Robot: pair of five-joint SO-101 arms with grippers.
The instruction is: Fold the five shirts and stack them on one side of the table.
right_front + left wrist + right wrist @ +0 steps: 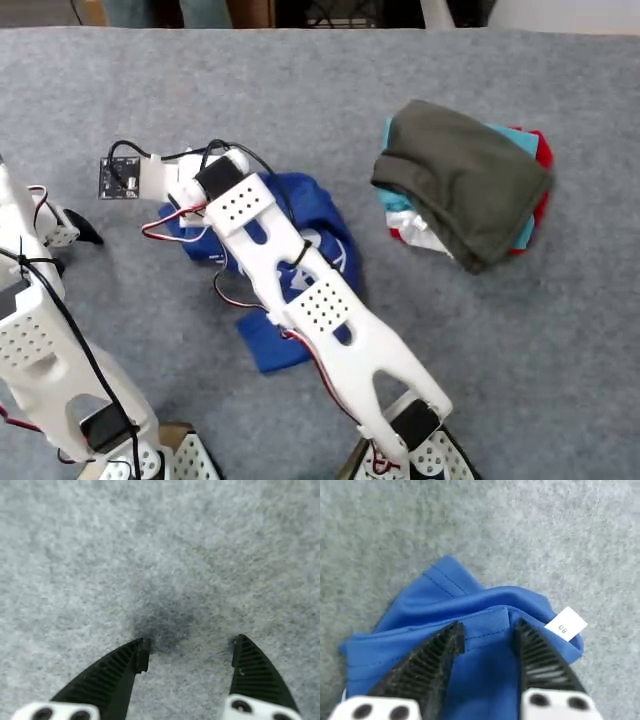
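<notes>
A crumpled blue shirt [310, 240] lies left of the table's middle, partly under my right arm [300, 275]. My right gripper [487, 630] is closing, low over the shirt's edge. A stitched fold of the blue shirt [470, 605] lies between its fingers, next to a white label [565, 625]. At the right sits a stack of folded shirts [465, 185], an olive one on top, with teal, red and white ones beneath. My left gripper [191, 647] is open over bare grey cloth at the table's left edge [78, 232], with nothing between its fingers.
Grey felt-like cloth [300, 90] covers the whole table. Open room lies along the back and between the blue shirt and the stack. Both arm bases stand at the front edge, and loose wires [225, 290] hang from the right arm.
</notes>
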